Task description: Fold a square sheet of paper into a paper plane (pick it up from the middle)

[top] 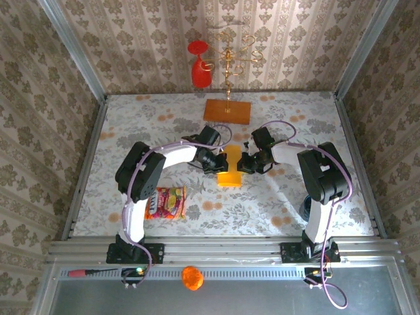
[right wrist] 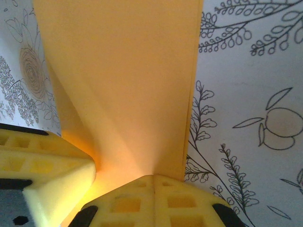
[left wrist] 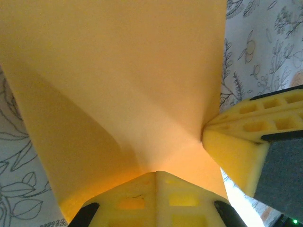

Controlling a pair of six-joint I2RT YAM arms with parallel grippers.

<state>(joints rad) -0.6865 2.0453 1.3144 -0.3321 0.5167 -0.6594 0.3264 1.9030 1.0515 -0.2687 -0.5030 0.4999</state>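
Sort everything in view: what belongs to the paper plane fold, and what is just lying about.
In the job:
yellow-orange paper, partly folded
left claw and right claw, both pinching it

Lying about:
snack packet
orange board with its gold stand
red glass hanging from that stand
orange ball on the front rail

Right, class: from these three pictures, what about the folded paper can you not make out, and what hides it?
Top view: the grip spots on the paper, covered by the left gripper and right gripper; creases too small to read.
Left wrist view: paper's far end, cut off by the top edge.
Right wrist view: far end cut off likewise.
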